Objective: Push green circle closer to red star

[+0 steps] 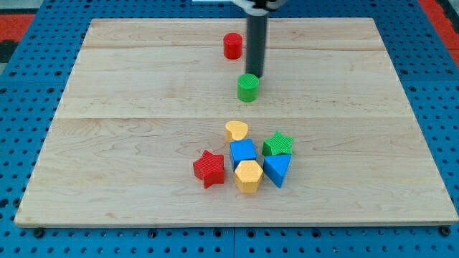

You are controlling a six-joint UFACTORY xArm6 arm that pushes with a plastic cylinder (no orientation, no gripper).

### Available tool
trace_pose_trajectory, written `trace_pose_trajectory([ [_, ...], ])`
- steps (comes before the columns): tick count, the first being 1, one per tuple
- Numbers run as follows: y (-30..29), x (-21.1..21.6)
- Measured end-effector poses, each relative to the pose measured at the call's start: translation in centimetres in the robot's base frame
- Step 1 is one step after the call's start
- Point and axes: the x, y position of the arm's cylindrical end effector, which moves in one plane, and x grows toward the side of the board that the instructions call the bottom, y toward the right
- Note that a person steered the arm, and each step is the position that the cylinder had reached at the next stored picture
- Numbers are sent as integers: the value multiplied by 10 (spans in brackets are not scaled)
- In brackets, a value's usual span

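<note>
The green circle (248,87) stands on the wooden board a little above the middle. The red star (209,168) lies lower down, at the left of a cluster of blocks. My tip (257,77) is at the green circle's upper right edge, touching it or nearly so. The dark rod rises from there to the view's top.
A red cylinder (232,46) stands up and left of my tip. The cluster by the red star holds a yellow heart (236,130), a blue cube (243,151), a green star (277,144), a yellow hexagon (248,176) and a blue triangle (277,169). The board (107,143) lies on a blue pegboard.
</note>
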Motion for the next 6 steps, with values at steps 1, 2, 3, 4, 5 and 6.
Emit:
trace_pose_trajectory([
  [1,5,22],
  [2,-52,35],
  [3,-99,36],
  [4,-85,34],
  [5,-88,8],
  [6,-150,31],
])
